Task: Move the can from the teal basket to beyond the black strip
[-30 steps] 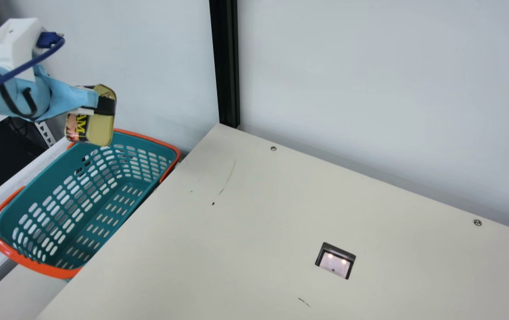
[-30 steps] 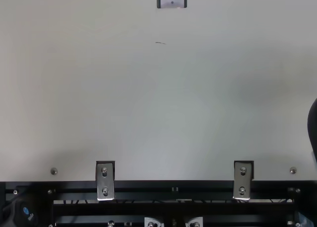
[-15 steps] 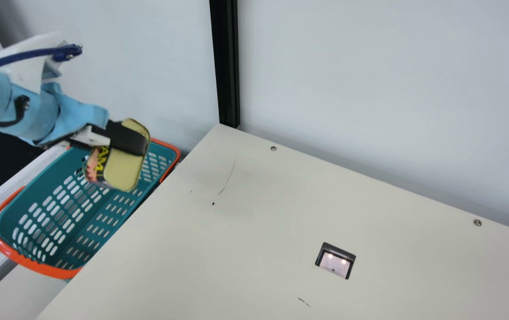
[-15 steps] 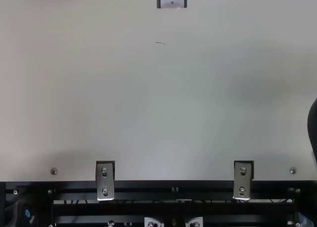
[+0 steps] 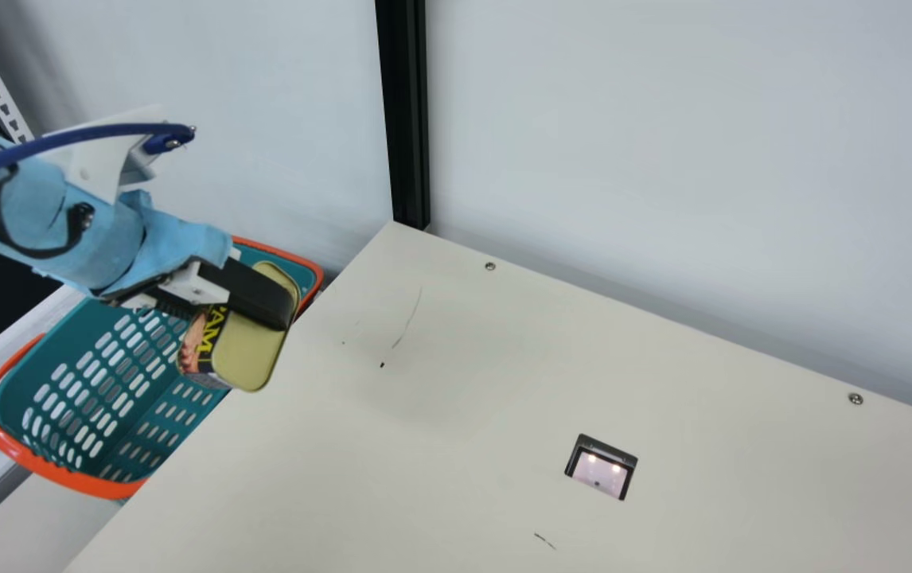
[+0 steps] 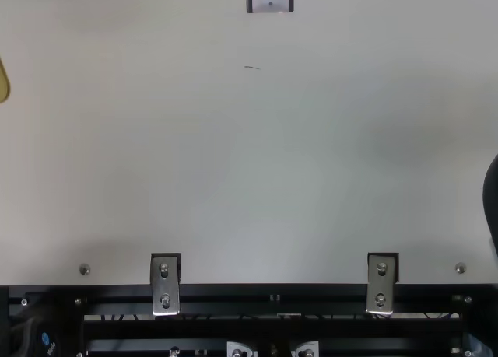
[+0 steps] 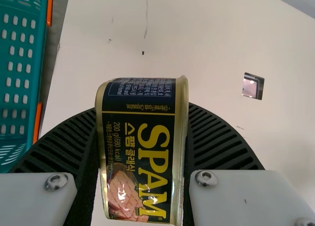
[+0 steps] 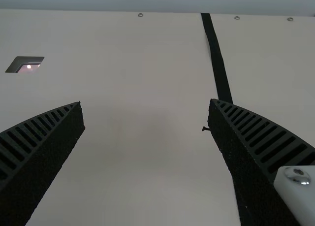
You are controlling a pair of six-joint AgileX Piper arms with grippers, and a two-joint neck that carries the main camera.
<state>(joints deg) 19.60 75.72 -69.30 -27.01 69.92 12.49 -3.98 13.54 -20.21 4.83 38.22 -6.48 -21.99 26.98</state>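
In the main view my left gripper (image 5: 225,306) is shut on the can (image 5: 251,350), which hangs at the inner rim of the teal basket (image 5: 98,382), by the table's left edge. The left wrist view has the can (image 7: 142,152) squeezed between both ribbed fingers of my left gripper (image 7: 141,137), its printed side showing. A gold edge of the can (image 6: 3,83) enters the top view at the left. My right gripper (image 8: 146,108) stands open over the table in the right wrist view, nothing between its fingers. The black strip (image 8: 219,63) runs there along the table, partly behind the right-hand finger.
The cream table (image 5: 456,414) has a small square recess (image 5: 602,467) in it. A pale wall with a black upright post (image 5: 404,111) stands behind. Metal brackets (image 6: 165,284) sit along one table edge in the top view.
My left gripper has carried the can right and toward the viewer, from above the basket's far end to the table's left edge. The can has entered the top view.
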